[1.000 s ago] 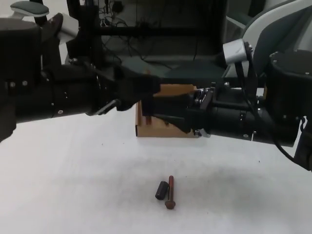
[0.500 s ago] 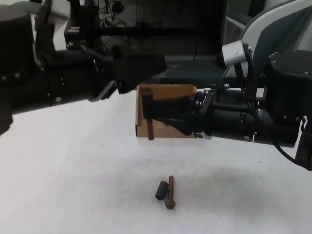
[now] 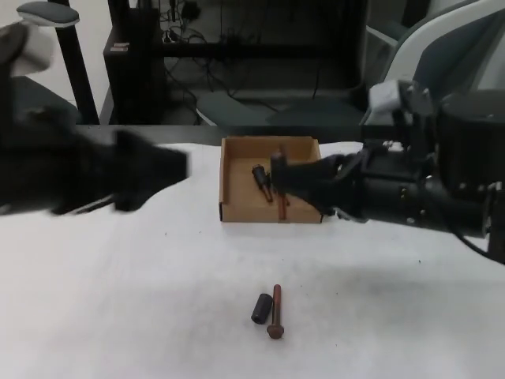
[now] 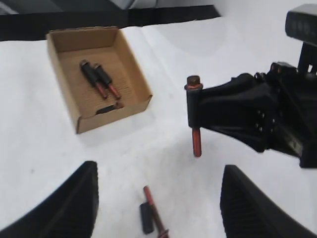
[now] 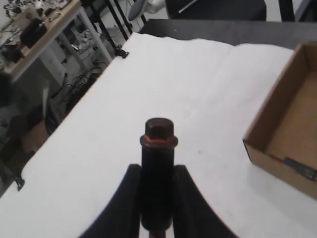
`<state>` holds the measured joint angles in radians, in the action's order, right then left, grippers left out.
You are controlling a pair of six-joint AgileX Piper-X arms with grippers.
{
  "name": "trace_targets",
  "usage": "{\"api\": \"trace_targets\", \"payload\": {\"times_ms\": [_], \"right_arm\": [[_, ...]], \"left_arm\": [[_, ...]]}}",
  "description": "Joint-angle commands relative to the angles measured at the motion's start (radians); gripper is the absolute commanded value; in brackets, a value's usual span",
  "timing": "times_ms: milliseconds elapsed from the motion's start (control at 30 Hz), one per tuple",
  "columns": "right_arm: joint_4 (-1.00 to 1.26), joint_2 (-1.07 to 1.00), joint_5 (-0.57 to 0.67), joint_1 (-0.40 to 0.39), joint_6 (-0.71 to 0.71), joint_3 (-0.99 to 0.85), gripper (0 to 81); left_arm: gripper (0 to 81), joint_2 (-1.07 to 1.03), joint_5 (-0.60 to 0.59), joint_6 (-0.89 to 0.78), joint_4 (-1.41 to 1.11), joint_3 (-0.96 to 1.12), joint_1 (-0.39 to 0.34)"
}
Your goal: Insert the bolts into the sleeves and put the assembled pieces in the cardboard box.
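Three assembled pieces (image 4: 96, 79) already lie in the cardboard box (image 4: 114, 113) at the upper left of the left wrist view, so part of the job looks done. The right gripper (image 5: 156, 173) is clamped on a fourth bolt-in-sleeve piece (image 4: 193, 82), held upright in the air near the box and not yet in it, while the left gripper (image 4: 159, 168) is spread wide and holds nothing. At the lower centre of the high view, a loose bolt (image 3: 275, 310) and a loose sleeve (image 3: 261, 308) lie side by side on the white bench (image 3: 118, 300), apparently the last pair to join and box.
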<state>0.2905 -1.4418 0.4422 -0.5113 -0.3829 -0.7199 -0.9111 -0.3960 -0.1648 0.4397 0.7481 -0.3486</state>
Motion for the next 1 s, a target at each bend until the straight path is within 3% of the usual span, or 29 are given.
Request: {"api": "trace_targets", "payload": {"times_ms": [0,400,733,967], "right_arm": [[-0.048,-0.072,-0.03,0.004,0.008,-0.039,0.4],[-0.308,-0.431,-0.062,0.064,0.008,-0.454,0.4],[-0.495,-0.63,-0.062,0.133,0.008,-0.785,0.4],[-0.646,-0.742,-0.062,0.136,0.008,-0.938,0.4]], "left_arm": [[70.0,0.094,0.037,0.07,0.113,0.006,0.002],[70.0,0.248,0.031,0.068,0.269,0.006,0.002],[70.0,0.263,0.029,0.068,0.29,0.006,0.002],[70.0,0.263,0.029,0.068,0.29,0.006,0.002]]}}
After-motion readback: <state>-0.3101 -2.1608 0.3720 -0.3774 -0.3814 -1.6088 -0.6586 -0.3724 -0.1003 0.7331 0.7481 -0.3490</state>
